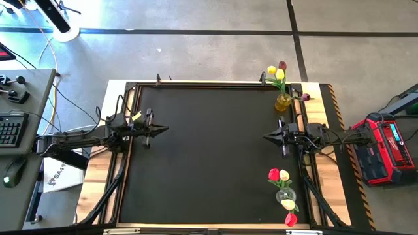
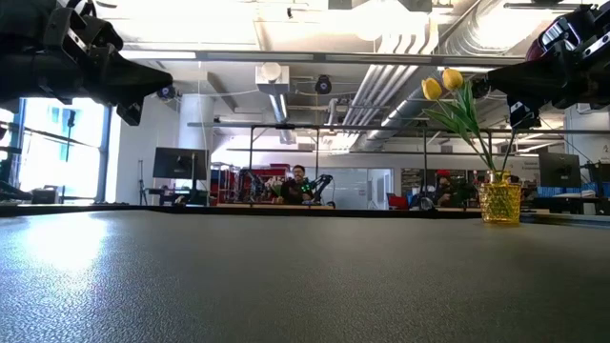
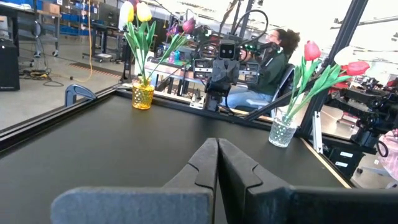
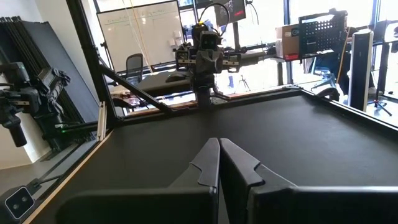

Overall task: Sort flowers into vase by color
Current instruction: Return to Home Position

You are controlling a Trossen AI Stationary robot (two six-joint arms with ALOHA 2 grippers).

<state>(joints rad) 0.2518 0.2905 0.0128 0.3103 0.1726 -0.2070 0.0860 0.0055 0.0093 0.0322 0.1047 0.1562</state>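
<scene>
Black mat covers the bench [image 1: 209, 170], and I'm reading it from the front edge to the back. Nearest me, at the near right corner, the clear glass vase [image 1: 285, 194] stands upright on the mat. The red tulips [image 1: 273, 174] and the cream-white tulips [image 1: 285, 175] are in it, heads fanned out past the rim on both sides. Halfway back, the two arms face each other across the middle. The left arm [image 1: 85, 137] reaches in from the left edge and the right arm [image 1: 339, 137] from the right edge, well apart with bare mat between them. On my left wrist view the left jaws are closed, fingers pressed together with only a seam showing, holding nothing. The right wrist view gives the same for the right jaws: closed and empty. From the low view, both hang clear above the mat. Further back, at the far right corner, the yellow vase [image 1: 283, 101] stands upright by the mat's edge. It holds the yellow tulips [image 1: 272, 70] and the dark maroon tulips [image 1: 282, 65], with one maroon head hanging low just to the vase's right. Beyond the bench on the right arm's side, a person [image 3: 273, 59] sits at a workstation. A red and black case [image 1: 385, 147] rests on the floor there.
</scene>
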